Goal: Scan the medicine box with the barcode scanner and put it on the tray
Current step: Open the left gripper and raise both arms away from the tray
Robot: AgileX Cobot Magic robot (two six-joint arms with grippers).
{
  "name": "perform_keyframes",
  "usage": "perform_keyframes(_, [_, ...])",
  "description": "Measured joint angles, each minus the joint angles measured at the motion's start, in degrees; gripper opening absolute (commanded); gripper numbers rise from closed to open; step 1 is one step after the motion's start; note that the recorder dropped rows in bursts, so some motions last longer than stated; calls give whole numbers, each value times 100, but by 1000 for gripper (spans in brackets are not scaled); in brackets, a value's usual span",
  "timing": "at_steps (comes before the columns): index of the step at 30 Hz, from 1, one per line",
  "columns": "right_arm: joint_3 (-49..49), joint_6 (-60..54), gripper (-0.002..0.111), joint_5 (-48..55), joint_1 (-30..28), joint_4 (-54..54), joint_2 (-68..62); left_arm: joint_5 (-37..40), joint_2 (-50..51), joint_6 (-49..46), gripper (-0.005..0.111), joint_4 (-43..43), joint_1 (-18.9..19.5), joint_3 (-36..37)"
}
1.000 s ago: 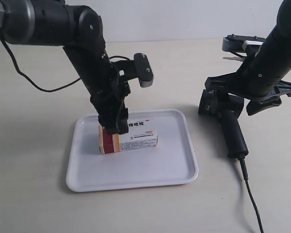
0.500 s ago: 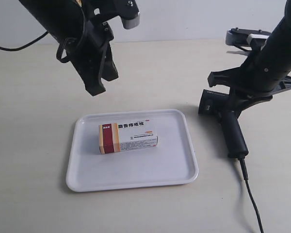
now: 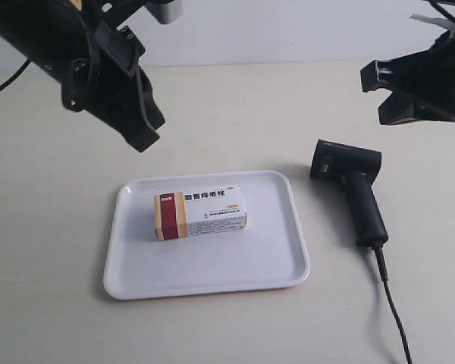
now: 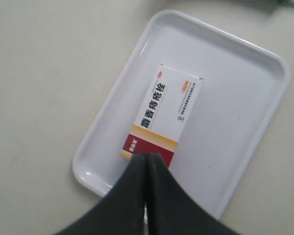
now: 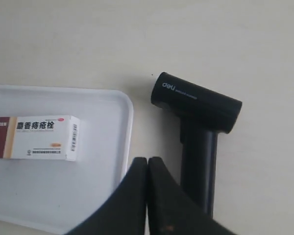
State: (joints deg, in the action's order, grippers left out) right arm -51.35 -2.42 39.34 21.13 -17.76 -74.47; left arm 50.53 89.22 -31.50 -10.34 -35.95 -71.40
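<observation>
1. The scene is evenly and brightly lit; the pale bench is rendered without harsh contrast.
2. Only soft, short shadows are cast: a faint one is seen beside the tray and another beside the barcode scanner.
3. A mild sheen is seen on the tray rim in the left wrist view, near one rounded corner.
4. The exterior view is sharp except for the two moving grippers.
5. In both wrist views the closed jaws are blurred, being close to the lens, while the medicine box print stays legible.
</observation>
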Motion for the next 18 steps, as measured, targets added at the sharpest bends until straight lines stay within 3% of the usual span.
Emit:
perform_keyframes(9, [860, -118, 0, -487, 0, -353, 2016, -1387, -1712, 332, 0, -332, -204, 1730])
perform_keyframes(18, [1010, -253, 0, -506, 0, -155, 3838, -1712, -3161, 344, 0, -458, -253, 2549])
